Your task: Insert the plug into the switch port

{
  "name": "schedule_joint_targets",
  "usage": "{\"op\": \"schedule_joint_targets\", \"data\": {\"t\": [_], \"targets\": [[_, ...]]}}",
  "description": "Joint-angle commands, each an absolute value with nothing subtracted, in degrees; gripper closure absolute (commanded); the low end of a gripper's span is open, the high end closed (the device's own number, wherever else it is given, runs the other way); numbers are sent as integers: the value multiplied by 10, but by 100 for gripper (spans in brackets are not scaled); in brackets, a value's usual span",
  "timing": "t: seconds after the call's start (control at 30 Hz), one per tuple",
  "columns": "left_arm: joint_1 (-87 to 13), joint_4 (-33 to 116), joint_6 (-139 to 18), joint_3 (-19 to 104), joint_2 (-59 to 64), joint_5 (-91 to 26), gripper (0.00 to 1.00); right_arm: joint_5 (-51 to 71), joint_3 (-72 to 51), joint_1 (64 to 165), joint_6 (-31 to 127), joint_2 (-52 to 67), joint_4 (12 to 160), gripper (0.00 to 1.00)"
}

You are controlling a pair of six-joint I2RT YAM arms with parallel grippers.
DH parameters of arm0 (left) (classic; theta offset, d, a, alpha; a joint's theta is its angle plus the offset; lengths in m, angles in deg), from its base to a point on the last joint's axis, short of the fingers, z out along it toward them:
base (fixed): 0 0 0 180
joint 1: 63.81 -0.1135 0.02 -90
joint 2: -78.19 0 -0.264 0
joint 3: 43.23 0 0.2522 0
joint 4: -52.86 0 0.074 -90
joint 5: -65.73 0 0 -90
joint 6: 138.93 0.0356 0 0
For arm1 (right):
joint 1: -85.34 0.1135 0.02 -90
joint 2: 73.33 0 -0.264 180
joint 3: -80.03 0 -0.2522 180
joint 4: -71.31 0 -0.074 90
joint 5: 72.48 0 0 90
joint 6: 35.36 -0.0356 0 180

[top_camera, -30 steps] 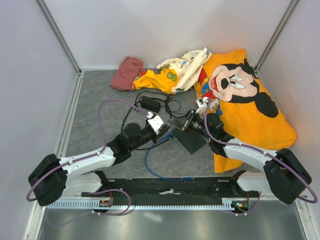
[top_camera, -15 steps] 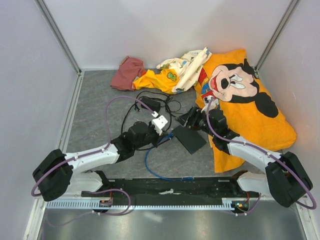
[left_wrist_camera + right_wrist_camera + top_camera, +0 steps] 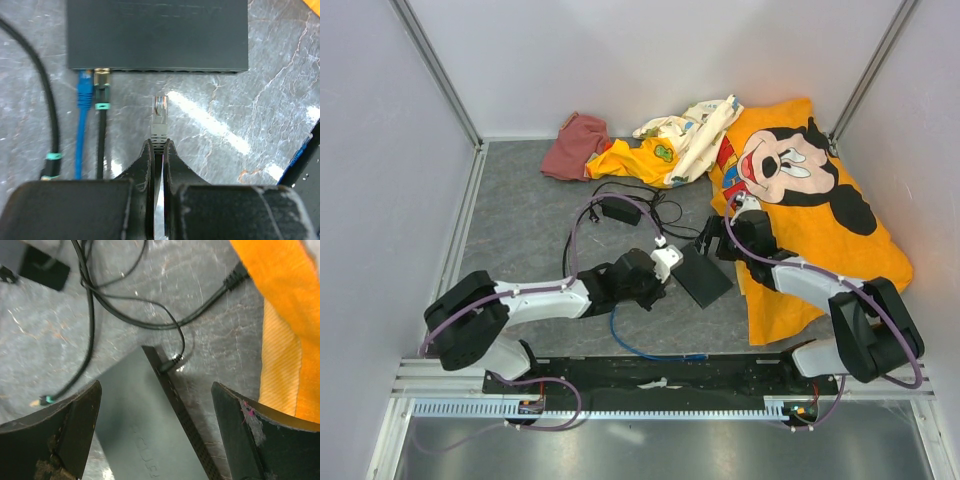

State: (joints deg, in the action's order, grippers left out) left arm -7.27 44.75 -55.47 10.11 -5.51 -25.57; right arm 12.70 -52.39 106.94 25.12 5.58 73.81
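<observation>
Plug (image 3: 159, 112): we judge it light, stiff, with a fragile clip. Left end effector (image 3: 159, 150) clenched on its rear boot, the best hold. Right end effector (image 3: 160, 427) released.

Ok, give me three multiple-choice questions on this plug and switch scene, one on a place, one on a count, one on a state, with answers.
1. Where is the plug held in the left jaws?
A) seated in a port
B) just short of the switch front, outside the ports
C) tucked under the switch

2. How many cables already enter the switch front?
A) none
B) two
C) five

3. How do the right jaws stand?
A) shut on a cable
B) shut on nothing
C) wide open, empty

Answers:
1 B, the table shows between plug tip and switch.
2 B, a blue cable and a black cable sit side by side at its left end.
3 C, both fingers stand far apart above the switch.
</observation>
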Motion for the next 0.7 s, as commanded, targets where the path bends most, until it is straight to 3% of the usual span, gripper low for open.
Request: {"op": "schedule_joint_targets", "data": {"t": [0.0,0.67], "targets": [[-61,432,-594,134,-87,-211,98,105,-501,1070,283,74,740,2],[-61,455,-627,183,-182,-123,98,23,-508,1065,273,141,703,2]]}}
